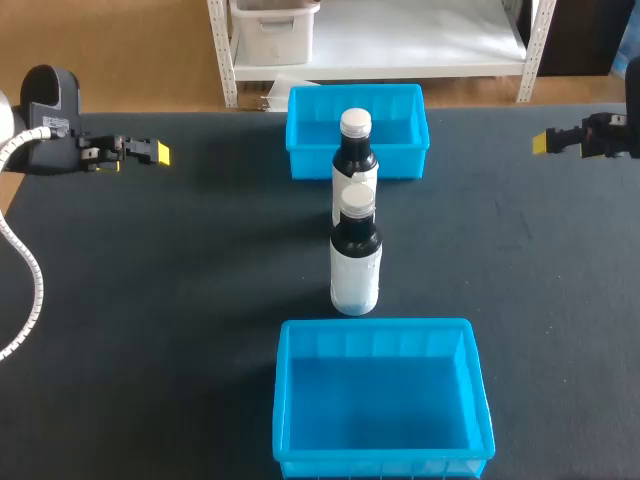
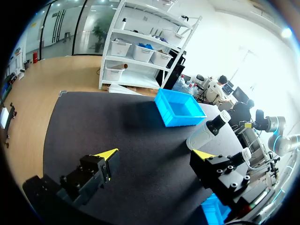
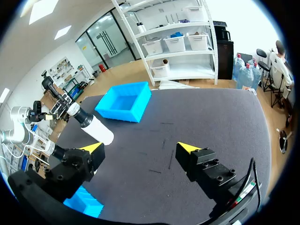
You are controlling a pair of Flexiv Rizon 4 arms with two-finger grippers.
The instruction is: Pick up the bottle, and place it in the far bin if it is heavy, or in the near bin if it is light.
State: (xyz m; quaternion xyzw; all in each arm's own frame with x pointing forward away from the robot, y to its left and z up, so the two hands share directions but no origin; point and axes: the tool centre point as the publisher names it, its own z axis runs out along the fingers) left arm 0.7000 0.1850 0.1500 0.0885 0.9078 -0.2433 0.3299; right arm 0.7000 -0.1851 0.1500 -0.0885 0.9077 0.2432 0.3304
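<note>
Covering far bottle (image 1: 355, 157) partly: near bottle (image 1: 355, 265).

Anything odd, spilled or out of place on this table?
Nothing spilled or tipped. One oddity: two capped bottles stand upright between the far bin and near bin, near bottle and far bottle, though the task names one.

We count, on one worktop (image 1: 150, 300):
- Bottles: two, dark with white caps. Far bottle (image 1: 355, 155) at 12 o'clock from near bottle (image 1: 355, 265).
- Blue bins: two. Far bin (image 1: 305, 135) at 12 o'clock, near bin (image 1: 380, 410) at 6.
- Our tools: two. Left tool (image 1: 160, 153) at 9 o'clock, right tool (image 1: 541, 142) at 3.
</note>
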